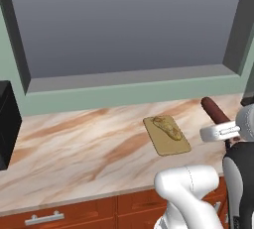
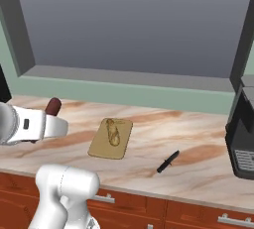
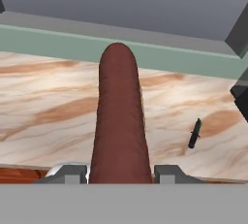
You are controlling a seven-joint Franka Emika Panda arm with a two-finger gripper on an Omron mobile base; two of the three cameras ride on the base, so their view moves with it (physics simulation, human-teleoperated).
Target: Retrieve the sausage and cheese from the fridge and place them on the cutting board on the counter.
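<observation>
— Right now, what's your two-finger gripper [image 3: 119,172] got?
— You're clamped on the dark red-brown sausage link [image 3: 119,121], held above the marbled beige counter [image 1: 74,143].
— And the cheese?
— Golden-brown chunk [image 1: 167,126] lies on the tan wooden cutting board [image 1: 171,146].

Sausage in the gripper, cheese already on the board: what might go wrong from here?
1. The gripper holds the sausage by one end, so most of it sticks out unsupported; it may tilt or slip.
2. The cheese fills the middle of the cutting board; the sausage may knock it or roll onto the counter.
</observation>
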